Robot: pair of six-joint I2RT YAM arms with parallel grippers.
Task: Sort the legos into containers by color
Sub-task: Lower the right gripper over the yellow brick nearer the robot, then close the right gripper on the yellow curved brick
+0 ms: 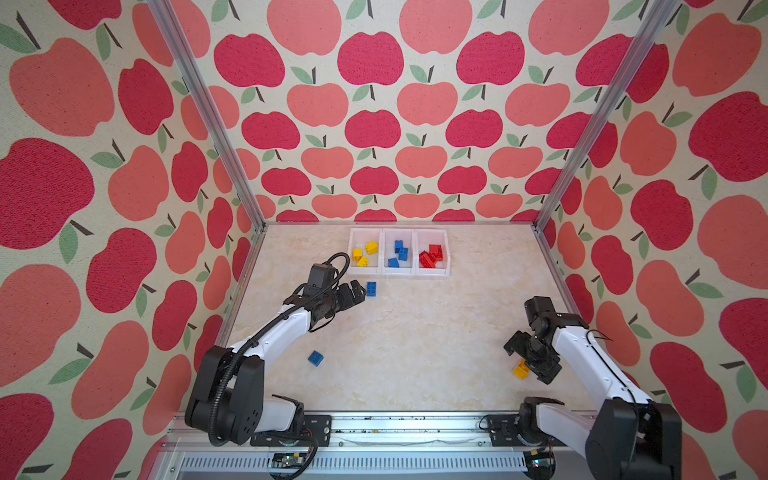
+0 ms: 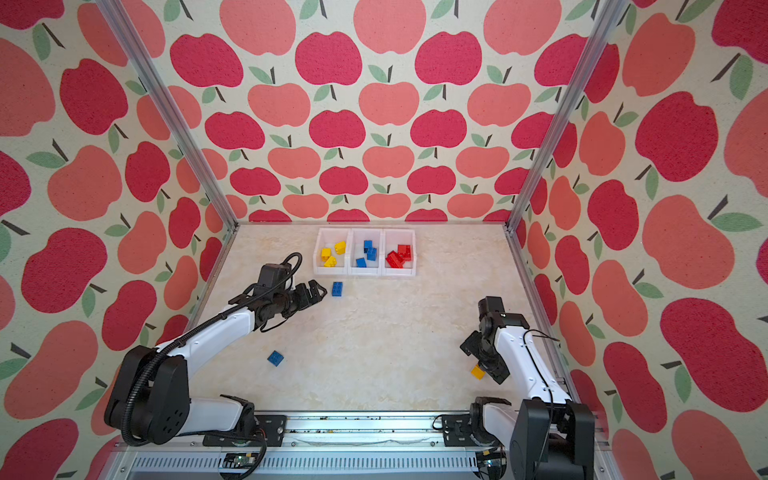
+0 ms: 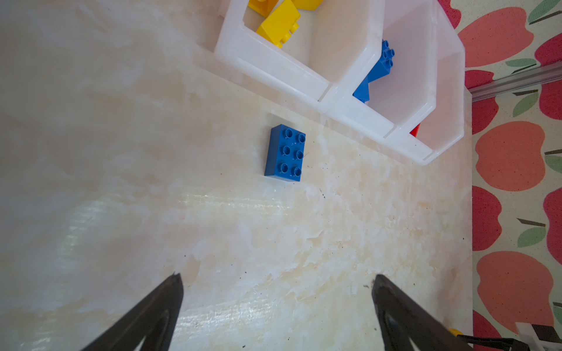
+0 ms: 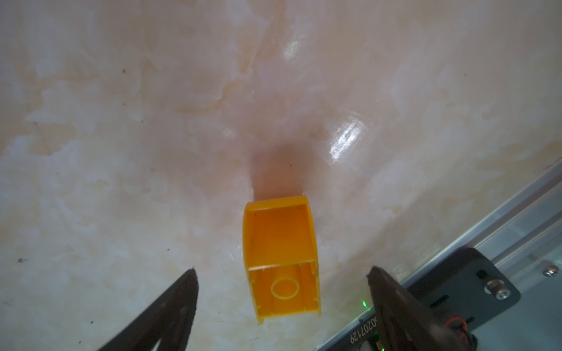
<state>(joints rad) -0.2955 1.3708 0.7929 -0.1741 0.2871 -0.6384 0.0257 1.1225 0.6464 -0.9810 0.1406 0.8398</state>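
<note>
The containers (image 1: pixel 398 271) stand in a row at the back of the table: yellow legos (image 1: pixel 362 253) in the left one, blue legos (image 1: pixel 400 251) in the middle, red legos (image 1: pixel 431 255) in the right. A blue oblong lego (image 3: pixel 285 153) lies studs up just in front of them, a short way ahead of my open, empty left gripper (image 3: pixel 278 276). A blue square lego (image 1: pixel 316 358) lies near the left arm. A yellow lego (image 4: pixel 281 258) lies on its side at the right edge, hollow underside showing. My right gripper (image 4: pixel 282 270) stands open around it, with a gap on each side.
The aluminium front rail (image 4: pixel 501 228) and a black mount plate (image 4: pixel 456 288) run close beside the yellow lego. The front rail (image 1: pixel 374 428) carries both arm bases. Apple-patterned walls enclose the marbled table (image 1: pixel 415 340) on three sides.
</note>
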